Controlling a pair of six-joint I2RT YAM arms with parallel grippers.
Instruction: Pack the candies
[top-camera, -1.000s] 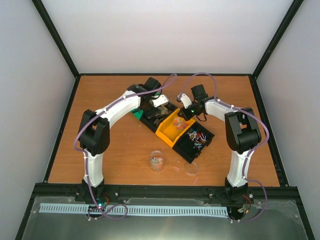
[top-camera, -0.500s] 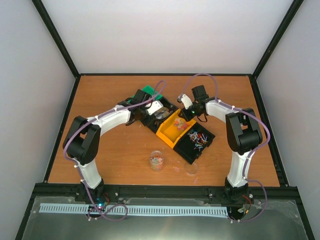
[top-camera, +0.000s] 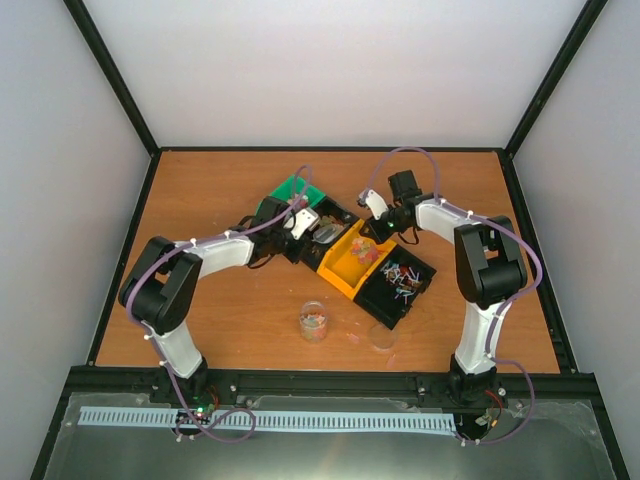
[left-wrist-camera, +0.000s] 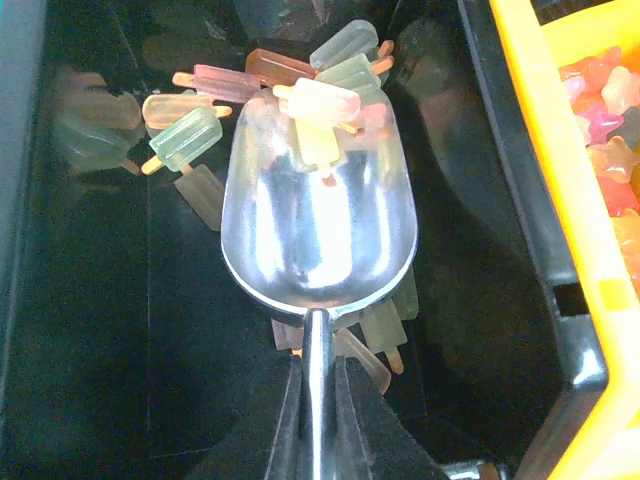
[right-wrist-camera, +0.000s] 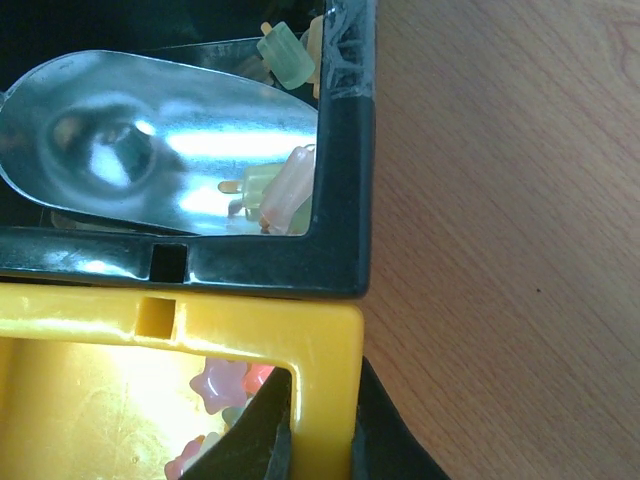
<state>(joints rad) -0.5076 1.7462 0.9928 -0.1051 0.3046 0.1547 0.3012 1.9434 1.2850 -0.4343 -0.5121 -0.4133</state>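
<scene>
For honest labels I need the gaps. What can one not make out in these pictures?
- Top view: the jar is too small to tell which candies it holds.
- Left wrist view: the scoop hides candies beneath its bowl.
- Right wrist view: the lower edge cuts off the yellow bin.

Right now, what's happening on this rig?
The left claw grips the silver metal scoop by its handle, bowl pushed into pastel popsicle-shaped candies in the black plastic bin. The right claw pinches the wall of the yellow plastic bin. The clear jar stands nearer the arm bases, some candies inside.
</scene>
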